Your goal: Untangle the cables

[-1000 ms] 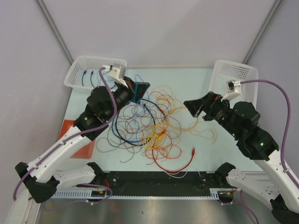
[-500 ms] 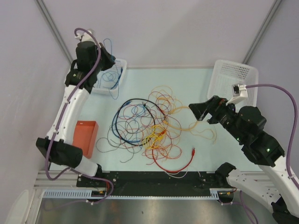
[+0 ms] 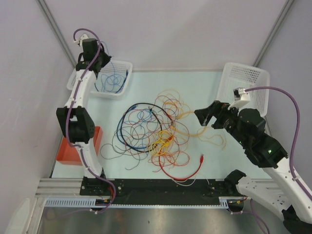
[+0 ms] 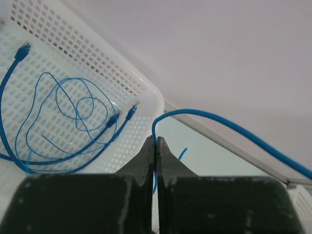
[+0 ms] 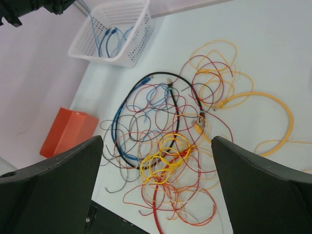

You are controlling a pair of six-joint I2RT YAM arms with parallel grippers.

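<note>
The left gripper [image 4: 155, 146] is held above the far left corner, over the white left basket [image 3: 123, 66]. Its jaws are pressed together on a thin blue cable [image 4: 220, 122], which arches up from the fingertips and runs off to the right in the left wrist view. More blue cables [image 4: 73, 112] with small plug tips are coiled inside that basket.

The right gripper [image 3: 203, 117] is raised over the right side of the tabletop [image 3: 195, 83], jaws spread wide, with nothing between them.

The remaining cables [image 3: 156, 131] are heaped in a loose tangle at the centre of the tabletop: red, yellow, orange, blue and black loops crossing one another. A red cable [image 3: 187, 173] curves along the near edge of the heap.

A second white basket [image 3: 243, 80] is placed at the far right. An orange box [image 3: 73, 152] is set at the left edge.
</note>
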